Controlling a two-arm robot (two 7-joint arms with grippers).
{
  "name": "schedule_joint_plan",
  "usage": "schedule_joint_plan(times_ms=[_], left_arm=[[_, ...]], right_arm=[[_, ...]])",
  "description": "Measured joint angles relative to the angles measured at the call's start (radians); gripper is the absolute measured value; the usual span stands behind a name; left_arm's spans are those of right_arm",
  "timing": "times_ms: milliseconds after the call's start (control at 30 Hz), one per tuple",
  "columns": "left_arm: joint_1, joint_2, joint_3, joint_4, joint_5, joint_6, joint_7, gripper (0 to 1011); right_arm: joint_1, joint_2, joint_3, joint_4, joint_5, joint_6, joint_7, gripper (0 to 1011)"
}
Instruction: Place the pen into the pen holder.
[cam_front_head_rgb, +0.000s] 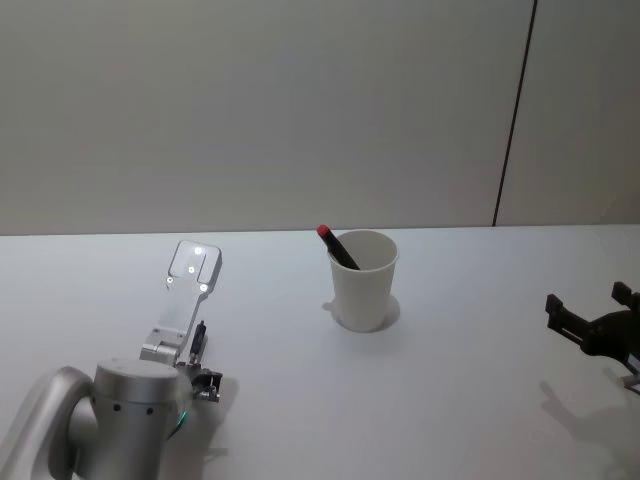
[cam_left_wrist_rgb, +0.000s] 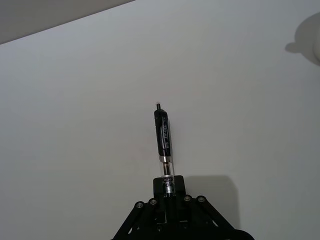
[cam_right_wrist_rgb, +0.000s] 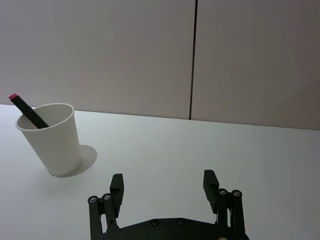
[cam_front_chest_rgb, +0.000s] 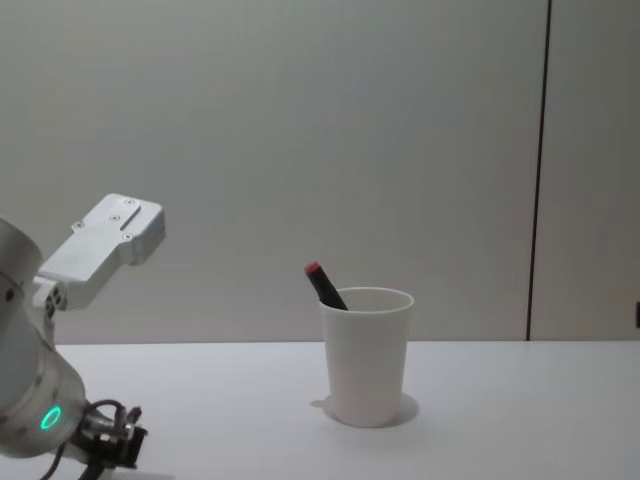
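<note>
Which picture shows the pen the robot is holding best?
The left wrist view: the black pen sticks out clearly from the left pincer. In the head view it is a thin dark sliver by that pincer.

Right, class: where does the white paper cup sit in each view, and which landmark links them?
Head: paper cup just right of centre.
Left wrist: probably the pale curved edge at the frame's corner, past the black pen in the left gripper.
Right wrist: beyond the open right gripper, toward the robot's left.
Chest: central, lower half.
Landmark in head, right wrist, chest: the red-tipped pen leaning in it.
</note>
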Motion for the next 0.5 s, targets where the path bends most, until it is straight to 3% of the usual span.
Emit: schedule_joint_plan(times_ms=[500], left_arm=[[0.013, 0.010, -0.009, -0.022, 0.048, -0.076, -0.047, 131]], right_arm=[[0.000, 0.000, 0.000, 0.000, 0.000, 0.000, 0.000, 1001]])
